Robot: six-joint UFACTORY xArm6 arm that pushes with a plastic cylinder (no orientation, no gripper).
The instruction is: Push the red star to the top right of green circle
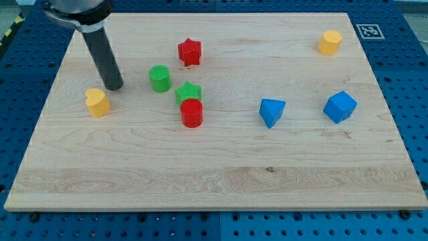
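My tip (114, 87) rests on the board (221, 181) touching no block, just above and right of the yellow block (97, 102) and left of the green circle (160, 78). The red star (189, 52) sits up and right of that circle, near the top edge. I count two red, two green, two yellow and two blue blocks. The green star (189, 93) touches the red cylinder (192, 113). Bare wood spans the bottom.
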